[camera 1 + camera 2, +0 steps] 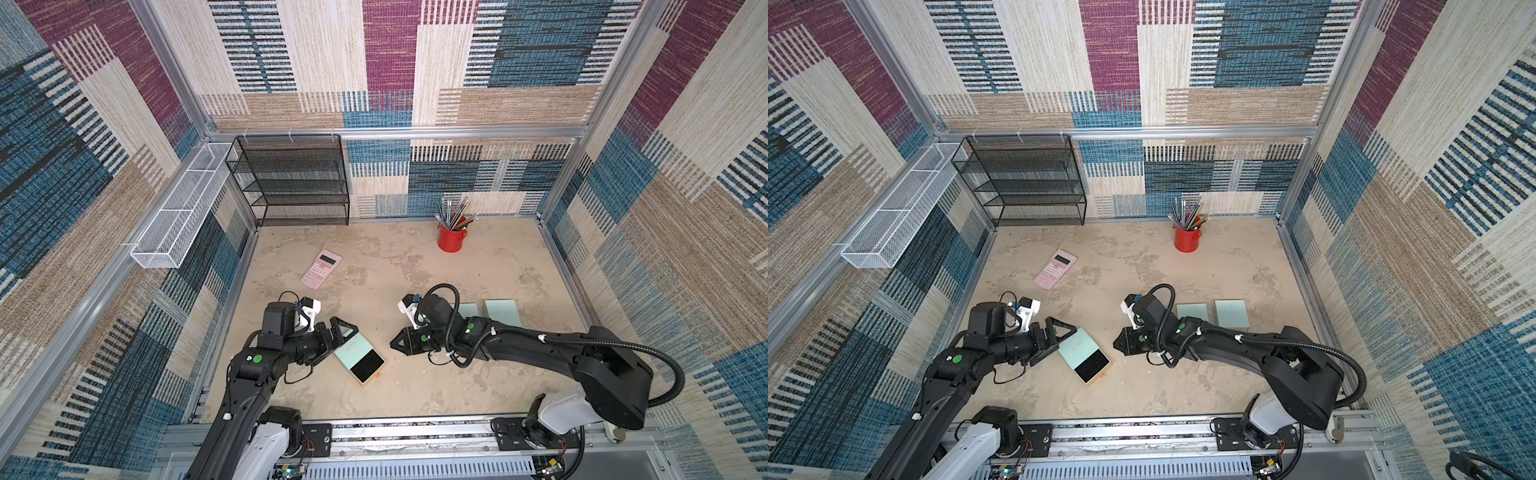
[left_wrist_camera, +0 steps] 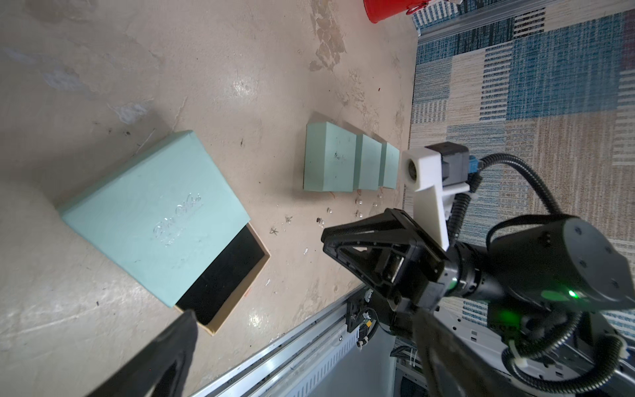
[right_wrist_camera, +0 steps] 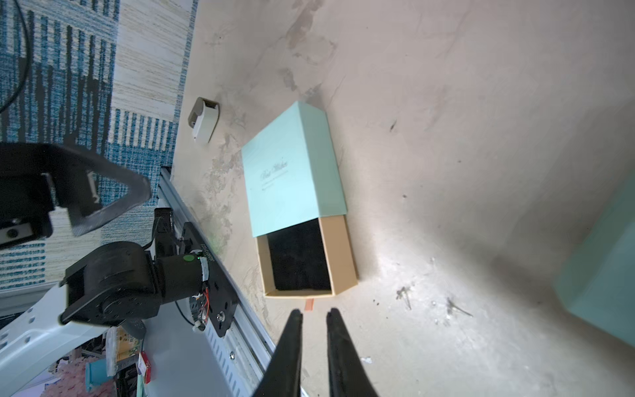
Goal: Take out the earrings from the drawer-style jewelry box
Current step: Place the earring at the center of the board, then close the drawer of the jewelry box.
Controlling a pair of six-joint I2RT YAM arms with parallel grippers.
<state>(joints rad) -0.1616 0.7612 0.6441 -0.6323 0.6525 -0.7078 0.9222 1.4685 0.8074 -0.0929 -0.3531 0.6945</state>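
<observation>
jewelry box lies on worktop, drawer slid out, black lining bare. earrings lie scattered on worktop near drawer's open end, short of closed mint boxes. right claw hovers off drawer mouth, jaws narrow slit apart, nothing between them. left claw spread wide at sleeve end, gripping nothing, contact unclear. removal looks about done; next move calls for right claw to push drawer back into sleeve. only wrist views resolve earrings. left wrist view shows three mint boxes, top views two.
</observation>
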